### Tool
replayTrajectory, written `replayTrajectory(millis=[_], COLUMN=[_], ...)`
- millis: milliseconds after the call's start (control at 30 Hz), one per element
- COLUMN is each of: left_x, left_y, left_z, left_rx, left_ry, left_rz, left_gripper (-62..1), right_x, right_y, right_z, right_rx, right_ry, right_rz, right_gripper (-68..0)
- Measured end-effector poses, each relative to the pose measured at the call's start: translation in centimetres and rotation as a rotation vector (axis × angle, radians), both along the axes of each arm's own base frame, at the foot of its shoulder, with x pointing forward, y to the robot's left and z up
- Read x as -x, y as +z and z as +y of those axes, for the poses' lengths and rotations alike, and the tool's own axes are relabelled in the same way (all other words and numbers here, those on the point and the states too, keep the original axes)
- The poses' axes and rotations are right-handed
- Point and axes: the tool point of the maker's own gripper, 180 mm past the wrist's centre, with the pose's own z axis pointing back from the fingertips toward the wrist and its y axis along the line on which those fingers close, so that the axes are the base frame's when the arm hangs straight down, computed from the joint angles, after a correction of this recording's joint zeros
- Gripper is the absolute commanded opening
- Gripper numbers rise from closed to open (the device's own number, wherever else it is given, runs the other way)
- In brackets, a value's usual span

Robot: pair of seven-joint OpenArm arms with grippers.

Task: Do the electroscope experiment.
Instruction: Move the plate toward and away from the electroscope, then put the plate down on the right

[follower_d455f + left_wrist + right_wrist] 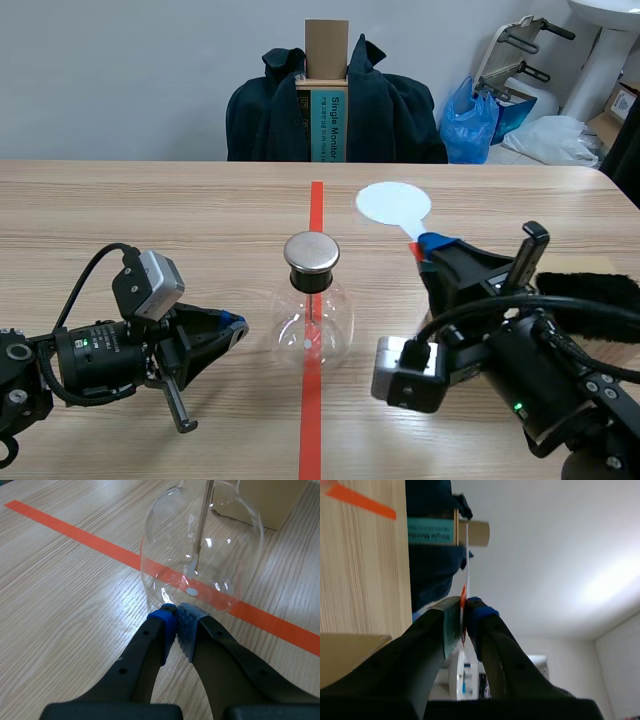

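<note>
The electroscope (313, 315), a clear round glass flask with a metal cap and a rod inside, stands on the red tape line at the table's middle. In the left wrist view its flask (200, 555) is just ahead of my left gripper (177, 617), whose fingers are shut on nothing, tips almost touching the glass. In the scene view this left gripper (236, 328) lies low, left of the flask. My right gripper (428, 247) is shut on the red handle of a white round paddle (393, 203), right of and behind the flask. The paddle (467, 555) shows edge-on between the right fingers.
A black furry cloth (592, 290) lies at the table's right edge on something tan. A chair draped with a dark jacket (335, 105) and holding a cardboard box stands behind the far edge. Bags and clutter sit at the far right.
</note>
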Motion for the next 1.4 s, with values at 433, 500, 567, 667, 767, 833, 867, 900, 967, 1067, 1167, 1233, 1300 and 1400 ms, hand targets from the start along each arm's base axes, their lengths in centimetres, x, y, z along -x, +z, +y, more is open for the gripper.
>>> replayTrajectory(millis=[433, 500, 567, 667, 767, 833, 867, 900, 967, 1067, 1167, 1233, 1300, 1400], left_x=[0.9, 1.7, 2.9, 5.3, 8.1, 9.9, 10.7, 11.3, 11.9, 12.1, 12.0, 12.4, 13.1, 13.2], left_y=[1.0, 1.6, 2.0, 2.9, 3.8, 4.1, 4.4, 4.8, 5.7, 6.8, 8.3, 9.3, 10.3, 11.5], left_z=[0.5, 0.9, 1.5, 2.0, 2.3, 2.3, 2.3, 2.4, 3.0, 4.1, 4.8, 4.6, 4.1, 3.9], left_rx=[0.073, 0.103, 0.101, 0.104, 0.11, 0.105, 0.113, 0.131, 0.171, 0.178, 0.163, 0.163, 0.173, 0.196], left_ry=[0.0, -0.005, -0.025, -0.074, -0.133, -0.164, -0.167, -0.157, -0.111, -0.054, -0.006, 0.002, 0.0, 0.041], left_rz=[-0.031, -0.049, -0.056, -0.062, -0.055, -0.042, -0.031, -0.016, 0.002, -0.013, -0.075, -0.105, -0.118, -0.141], left_gripper=[-52.5, -49.5, -47.1, -40.4, -26.8, -14.2, -7.6, -1.6, 1.4, 1.4, 1.4, 1.4, 1.4, 1.4], right_x=[0.0, 0.9, 2.1, 4.2, 5.4, 5.6, 5.7, 5.7, 5.7, 5.7, 5.5, 5.4, 5.4, 5.4], right_y=[3.8, 4.3, 3.8, 2.7, 1.5, 0.5, 0.0, -0.6, -1.9, -3.3, -3.7, -3.7, -3.8, -4.2], right_z=[-5.3, -5.8, -6.1, -6.0, -6.2, -6.6, -6.8, -7.0, -7.3, -7.6, -7.7, -7.7, -7.6, -7.5], right_rx=[-0.047, -0.053, -0.054, -0.054, -0.051, -0.042, -0.036, -0.033, -0.027, -0.025, -0.029, -0.031, -0.036, -0.039], right_ry=[-0.265, -0.278, -0.279, -0.272, -0.279, -0.287, -0.294, -0.304, -0.323, -0.347, -0.359, -0.361, -0.366, -0.373], right_rz=[-0.086, -0.101, -0.091, -0.049, -0.007, 0.016, 0.028, 0.04, 0.068, 0.095, 0.101, 0.1, 0.101, 0.121], right_gripper=[-66.7, -66.7, -66.7, -66.7, -66.7, -66.7, -66.7, -66.7, -66.7, -66.7, -66.7, -66.7, -66.7, -66.7])
